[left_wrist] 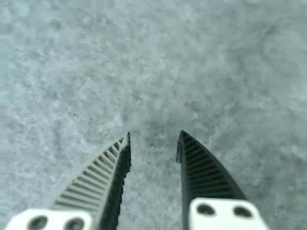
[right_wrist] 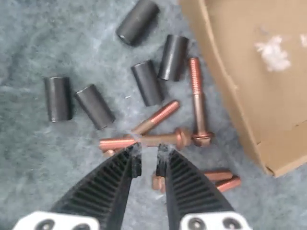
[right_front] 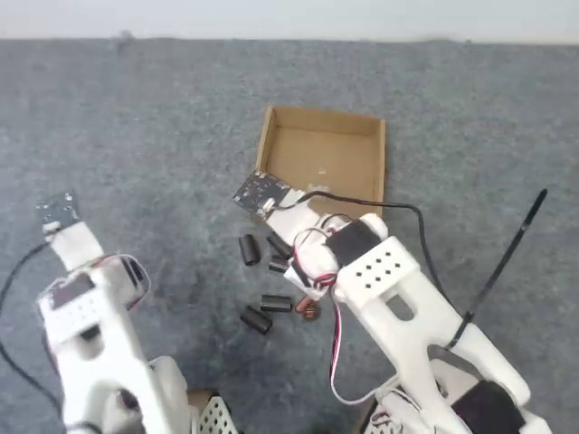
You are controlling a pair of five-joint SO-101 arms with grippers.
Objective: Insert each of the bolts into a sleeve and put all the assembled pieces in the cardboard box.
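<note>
Bolts (right_wrist: 163, 140) clustered beside right gripper (right_wrist: 148, 152)

1. the high view looks steeply down from well above, taking in the grey table (right_front: 136, 117); the left arm (right_front: 90, 316) enters at 7 o'clock, the right arm (right_front: 398, 289) at 5 o'clock.
2. the left wrist view looks along the left gripper (left_wrist: 153, 135), close onto the table.
3. the right wrist view looks past the right gripper (right_wrist: 148, 148), close; with the high view it shares the bolts (right_wrist: 144, 142), sleeves (right_wrist: 147, 84) and a cardboard box (right_wrist: 249, 72) corner.
</note>
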